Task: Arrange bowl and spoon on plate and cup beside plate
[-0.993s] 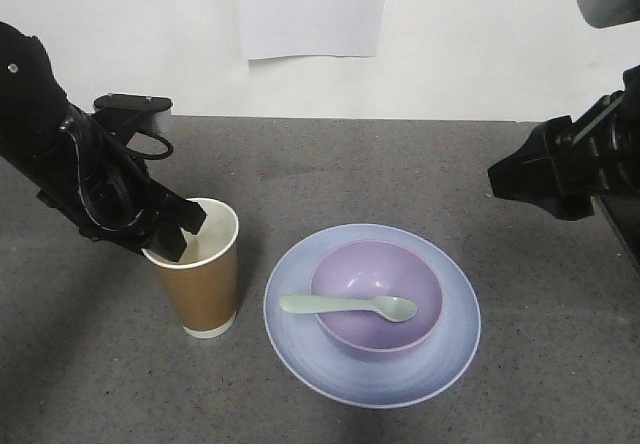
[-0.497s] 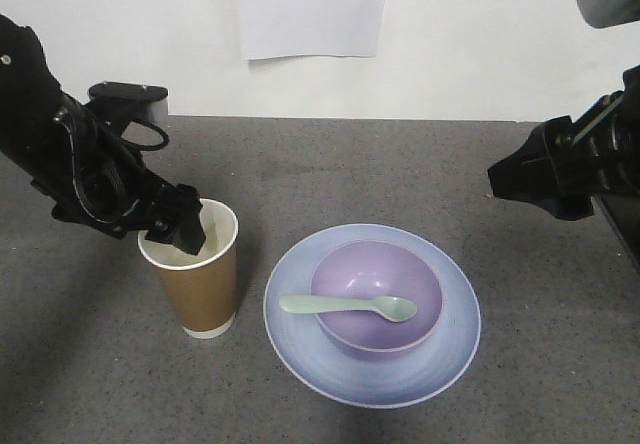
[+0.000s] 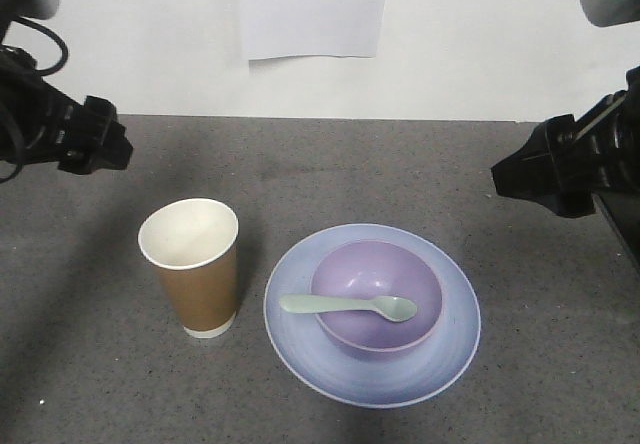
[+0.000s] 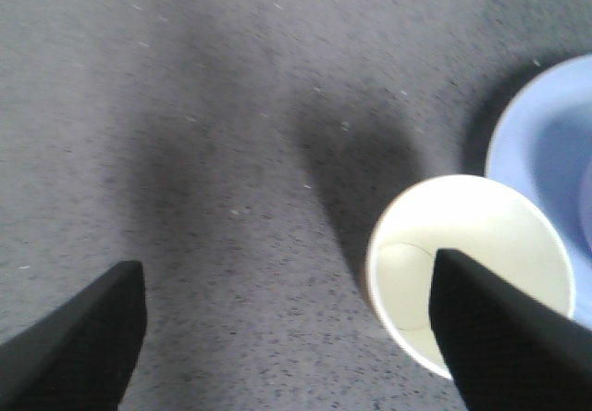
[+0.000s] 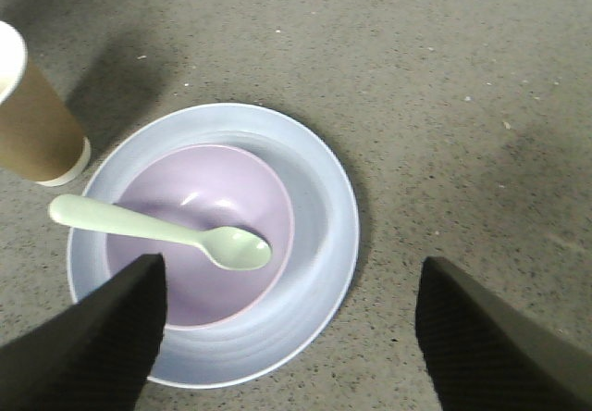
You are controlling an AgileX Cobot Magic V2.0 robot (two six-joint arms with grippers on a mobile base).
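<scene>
Bowl (image 3: pixel 377 296) sits centred on the plate (image 3: pixel 372 314), upright. Spoon (image 3: pixel 349 307) lies across the bowl: handle over the bowl's left rim, scoop end inside toward the right. Plate is on the grey tabletop (image 3: pixel 400 164), toward its front edge, slightly right of centre. Cup (image 3: pixel 192 267) stands upright on the tabletop just left of the plate, near but not touching it, nothing inside.

Left gripper (image 4: pixel 287 337): jaws spread wide, holding nothing. In the left wrist view the cup mouth (image 4: pixel 470 267) sits under the right-hand finger (image 4: pixel 504 332), not between the two fingers; in the front view the left gripper (image 3: pixel 95 136) hangs near the back-left of the tabletop, well apart from the cup.

Right gripper (image 5: pixel 287 337): jaws also spread, gripping nothing. In the right wrist view the bowl (image 5: pixel 199 230), spoon (image 5: pixel 157 232) and plate (image 5: pixel 319 217) show, with the left-hand finger overlapping the lower left of the bowl and plate. From the front the right gripper (image 3: pixel 540 176) hangs near the right edge, apart from the plate.
</scene>
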